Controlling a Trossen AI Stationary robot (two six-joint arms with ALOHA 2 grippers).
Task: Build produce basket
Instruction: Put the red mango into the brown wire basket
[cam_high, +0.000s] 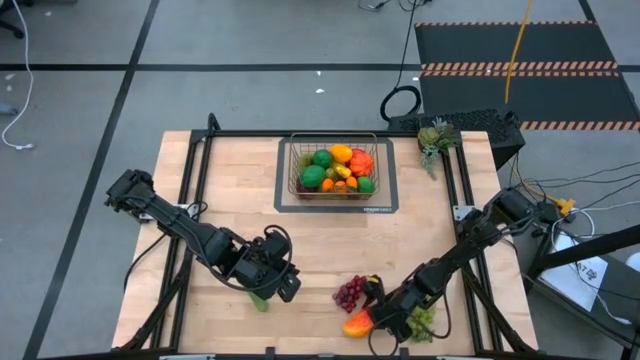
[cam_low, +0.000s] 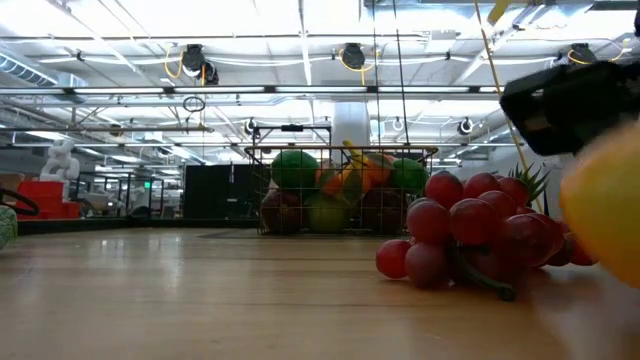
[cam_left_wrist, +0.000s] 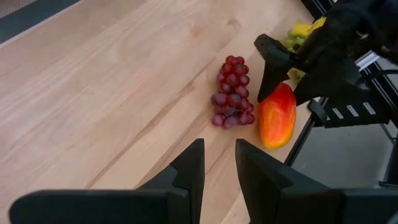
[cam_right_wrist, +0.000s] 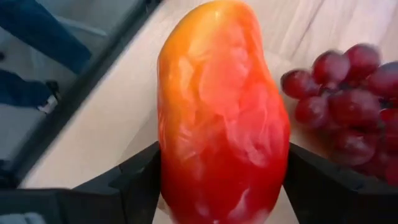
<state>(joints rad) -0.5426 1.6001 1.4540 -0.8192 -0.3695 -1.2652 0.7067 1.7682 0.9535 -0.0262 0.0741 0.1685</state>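
Right wrist view: my right gripper (cam_right_wrist: 221, 180) has the red-and-yellow mango (cam_right_wrist: 221, 112) held between its two fingers, one on each flank of the fruit.
Right gripper, picking up: at the near edge of the desk (cam_high: 240, 190), right of centre, with the mango (cam_high: 356, 323) in its grasp.
Purple grapes (cam_high: 349, 292): lying on the desk just beside the mango, on the side toward the basket.
Green grapes (cam_high: 422, 320): close by my right arm, near the desk's front edge.
Left gripper (cam_left_wrist: 219, 163): high over the desk at front left, fingers a narrow gap apart, holding nothing.
Basket (cam_high: 333, 167): at the far middle of the desk on a dark mat (cam_high: 385, 200), already piled with green, orange and red produce (cam_high: 340, 155).
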